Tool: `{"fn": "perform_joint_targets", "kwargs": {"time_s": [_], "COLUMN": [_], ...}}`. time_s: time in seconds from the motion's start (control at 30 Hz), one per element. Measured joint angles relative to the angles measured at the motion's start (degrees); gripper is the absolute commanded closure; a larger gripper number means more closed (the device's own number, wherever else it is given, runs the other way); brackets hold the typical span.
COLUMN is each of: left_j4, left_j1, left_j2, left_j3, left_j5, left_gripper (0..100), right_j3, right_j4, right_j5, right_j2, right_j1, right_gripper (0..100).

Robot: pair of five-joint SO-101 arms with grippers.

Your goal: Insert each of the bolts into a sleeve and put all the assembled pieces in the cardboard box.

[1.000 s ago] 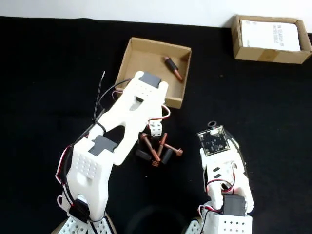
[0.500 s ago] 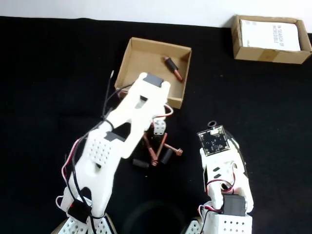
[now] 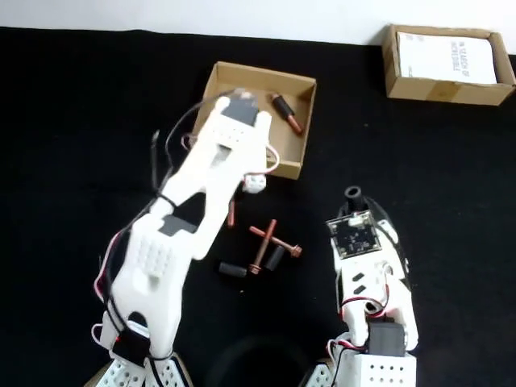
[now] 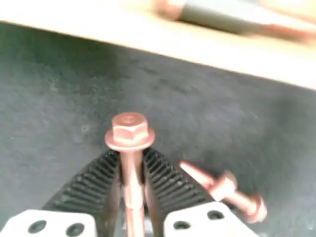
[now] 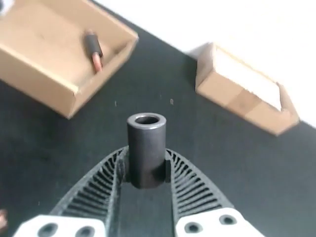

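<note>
Lifted off the pile (image 3: 266, 247) and nearer the cardboard box (image 3: 254, 85), the left gripper (image 4: 131, 160) pinches a bolt (image 4: 128, 134) by its shank — the right gripper (image 5: 145, 154) clamps an upright sleeve (image 5: 145, 138). One assembled piece (image 3: 285, 111) lies in the box; the pile rests on the black table (image 3: 435, 177) — another box (image 3: 439, 90) sits by the white wall (image 3: 201, 14).

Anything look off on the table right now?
Nothing stands out. The left gripper holds a bolt by its shank, the right gripper holds a sleeve upright, one assembled piece lies in the cardboard box, and the loose bolts and sleeves lie crossed on the table between the arms.
</note>
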Motion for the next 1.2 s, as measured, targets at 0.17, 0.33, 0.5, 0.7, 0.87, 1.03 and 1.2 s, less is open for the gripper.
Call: {"fn": "perform_joint_targets", "kwargs": {"time_s": [0.17, 0.33, 0.5, 0.7, 0.87, 1.03, 1.2], "left_j4": [0.09, 0.35, -4.75, -20.75, -26.9, -28.75, -40.44], "left_j1": [2.73, 4.75, 4.48, 4.75, 4.48, 4.84, 4.92], "left_j2": [-12.48, -21.71, -32.0, -43.34, -48.62, -57.41, -71.38], "left_j3": [0.0, 0.0, 0.0, 0.26, 4.4, 12.48, 28.22], "left_j5": [-6.33, -8.7, -8.62, -8.62, -8.62, -9.23, -16.53], "left_gripper": [99, 99, 99, 99, 99, 99, 99], "right_j3": [0.0, -0.35, -5.01, -9.49, -9.41, -9.41, -8.88], "right_j4": [-3.34, -3.69, -3.78, -3.78, -3.78, -3.78, -3.78], "right_j5": [-7.91, -9.67, -18.64, -34.9, -40.97, -41.41, -41.41], "right_j2": [0.0, 0.0, 0.0, 0.0, 0.0, 0.0, 0.0], "right_j1": [-5.27, -6.15, -8.88, -18.81, -22.95, -23.12, -23.21], "right_gripper": [99.2, 99.2, 99.2, 99.2, 99.2, 99.2, 99.2]}}
